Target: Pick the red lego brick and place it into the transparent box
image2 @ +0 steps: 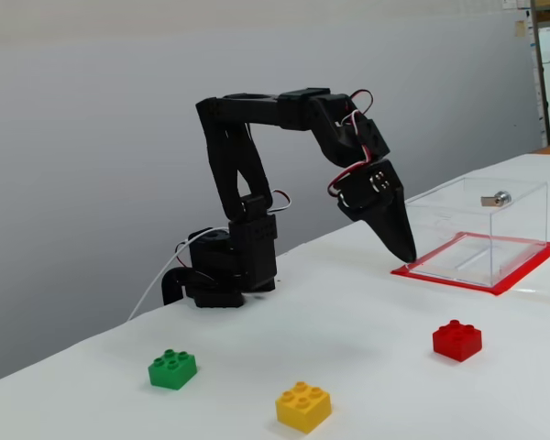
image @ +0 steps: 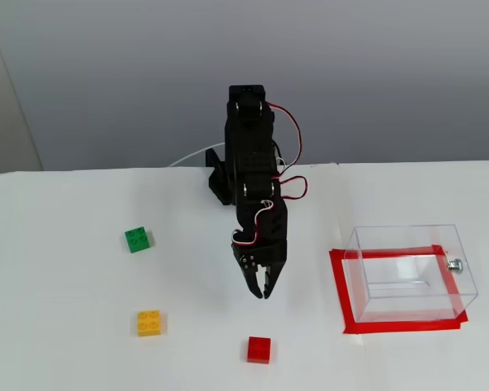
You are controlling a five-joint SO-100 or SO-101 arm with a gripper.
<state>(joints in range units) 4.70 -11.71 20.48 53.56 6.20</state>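
Note:
The red lego brick (image: 259,349) (image2: 456,339) lies on the white table near its front edge, untouched. My black gripper (image: 263,294) (image2: 407,257) hangs in the air, fingers pointing down and pressed together, shut and holding nothing. In a fixed view it sits just above the red brick in the picture; in both fixed views a clear gap separates them. The transparent box (image: 410,271) (image2: 477,225) stands on a red tape rectangle (image: 342,297) at the right, with a small metal knob (image: 454,263) on its side.
A green brick (image: 137,239) (image2: 172,368) and a yellow brick (image: 150,322) (image2: 302,406) lie on the left part of the table. The arm's base (image2: 222,270) stands at the table's back edge by a grey wall, with a white cable behind it.

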